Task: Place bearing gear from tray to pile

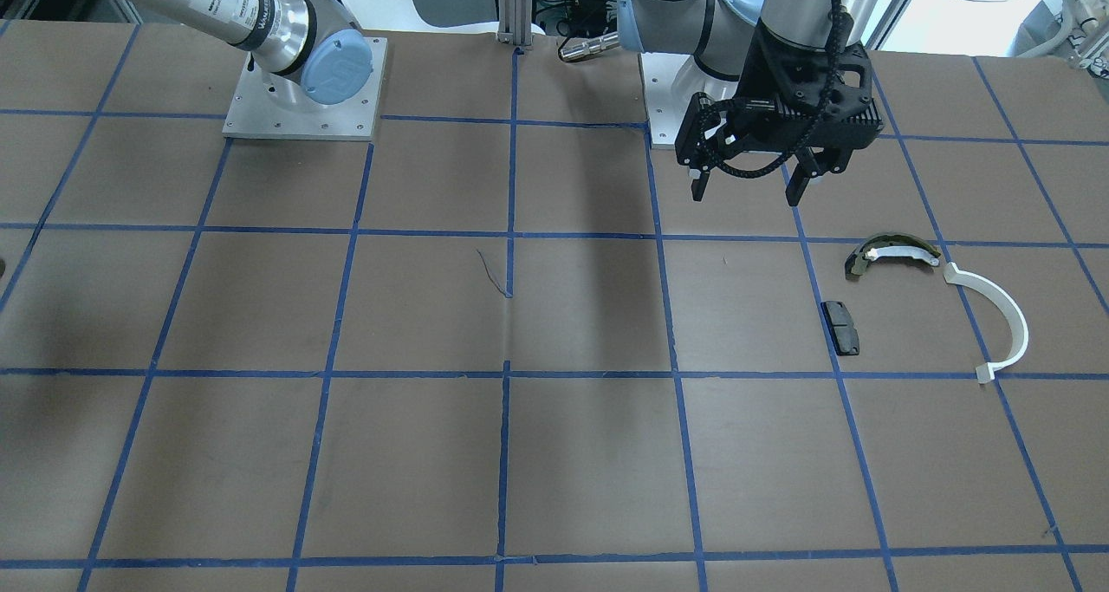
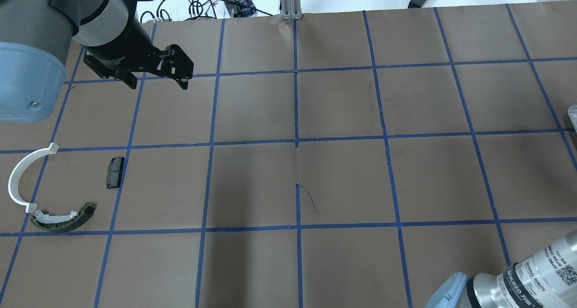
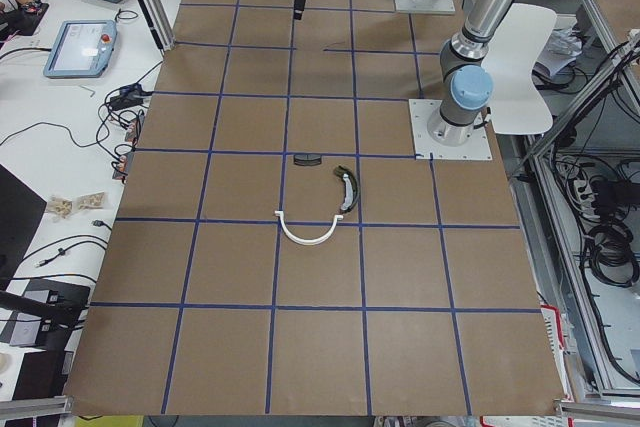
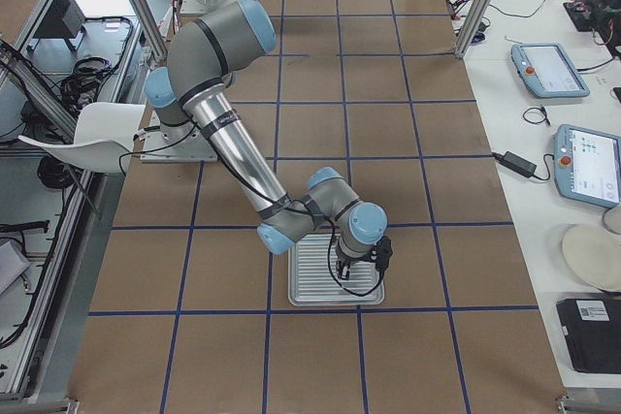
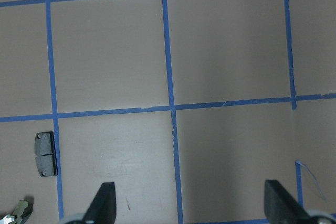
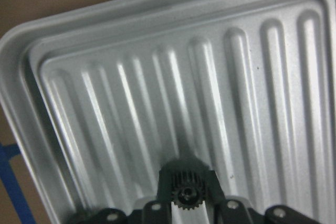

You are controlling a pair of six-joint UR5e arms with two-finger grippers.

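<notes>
bearing gear [image 6: 185, 196]: small, black, toothed; sits between the right gripper [image 4: 352, 276] fingers [image 6: 157, 208], still closing on it, over the ribbed floor of the silver tray [image 6: 21, 51]. touching that floor or lifted off it: cannot tell. tray lies at the robot's right end of the table [image 1: 433, 315], flat on brown paper with a blue tape grid [image 1: 511, 228].

pile at the far opposite end, well apart from the tray: black pad [image 1: 841, 327], olive-and-white shoe [image 1: 892, 254], white half-ring arc [image 1: 996, 315], loosely grouped; one end of the arc just beside one end of the shoe, pad apart from both.

left gripper [image 1: 747, 195]: hangs above the table near the pile, toward the table's middle; jaws spread wide, nothing between them.
</notes>
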